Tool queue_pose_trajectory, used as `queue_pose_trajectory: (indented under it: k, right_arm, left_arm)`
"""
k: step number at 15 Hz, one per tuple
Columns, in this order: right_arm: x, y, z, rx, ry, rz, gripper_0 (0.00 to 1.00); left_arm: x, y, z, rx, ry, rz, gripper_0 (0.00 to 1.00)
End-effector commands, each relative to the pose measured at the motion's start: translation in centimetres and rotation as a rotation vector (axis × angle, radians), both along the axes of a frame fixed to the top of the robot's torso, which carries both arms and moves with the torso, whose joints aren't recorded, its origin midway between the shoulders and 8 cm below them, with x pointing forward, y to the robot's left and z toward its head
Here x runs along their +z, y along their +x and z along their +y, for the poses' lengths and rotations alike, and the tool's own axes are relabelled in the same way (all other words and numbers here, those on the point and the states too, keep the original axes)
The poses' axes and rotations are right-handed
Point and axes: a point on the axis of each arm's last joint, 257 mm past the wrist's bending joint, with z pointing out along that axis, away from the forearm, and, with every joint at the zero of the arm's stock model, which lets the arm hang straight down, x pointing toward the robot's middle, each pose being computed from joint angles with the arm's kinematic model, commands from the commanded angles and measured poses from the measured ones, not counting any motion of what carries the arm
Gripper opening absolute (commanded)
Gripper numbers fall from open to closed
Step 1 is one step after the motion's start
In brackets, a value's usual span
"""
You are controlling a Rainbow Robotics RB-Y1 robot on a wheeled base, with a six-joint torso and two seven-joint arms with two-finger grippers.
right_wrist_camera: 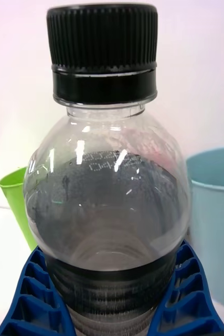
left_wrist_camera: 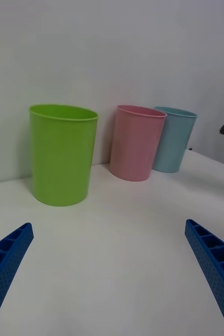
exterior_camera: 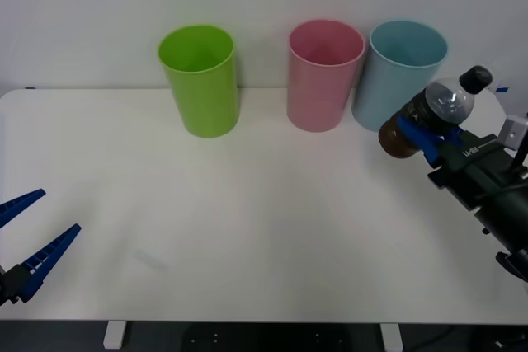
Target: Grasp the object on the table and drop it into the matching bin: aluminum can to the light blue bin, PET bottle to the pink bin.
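Note:
My right gripper (exterior_camera: 421,131) is shut on the PET bottle (exterior_camera: 429,118), a small bottle with dark contents, a clear shoulder and a black cap. It holds the bottle lifted and tilted above the table (exterior_camera: 247,228), just in front of the light blue bin (exterior_camera: 400,72). The right wrist view shows the PET bottle (right_wrist_camera: 109,210) close up between blue fingers (right_wrist_camera: 188,299). The pink bin (exterior_camera: 323,73) stands left of the blue one at the back. My left gripper (exterior_camera: 29,228) hangs open over the table's front left corner.
A lime green bin (exterior_camera: 200,78) stands at the back, left of the pink one. All three bins line up near the table's far edge against a white wall. In the left wrist view the green bin (left_wrist_camera: 62,153) is nearest.

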Motion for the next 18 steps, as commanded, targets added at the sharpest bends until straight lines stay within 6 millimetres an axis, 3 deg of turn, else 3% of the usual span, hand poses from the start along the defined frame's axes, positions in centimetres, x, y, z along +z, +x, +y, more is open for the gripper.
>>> queue_pose_trajectory:
  k: [1, 3, 7, 18]
  right_arm:
    - [2.3, 0.2, 1.3, 0.048, -0.051, -0.047, 0.00]
    - [3.8, 0.6, 2.7, 0.108, -0.026, -0.035, 0.00]
    - [6.6, 2.0, 3.8, 0.154, -0.011, -0.033, 0.00]
    - [10.5, 12.9, 6.4, 0.202, -0.153, -0.033, 0.00]
  left_arm:
    - [0.0, 0.0, 0.0, 0.000, 0.000, 0.000, 1.00]
    - [0.0, 0.0, 0.0, 0.000, 0.000, 0.000, 1.00]
    - [0.0, 0.0, 0.0, 0.000, 0.000, 0.000, 1.00]
    - [0.0, 0.0, 0.0, 0.000, 0.000, 0.000, 1.00]
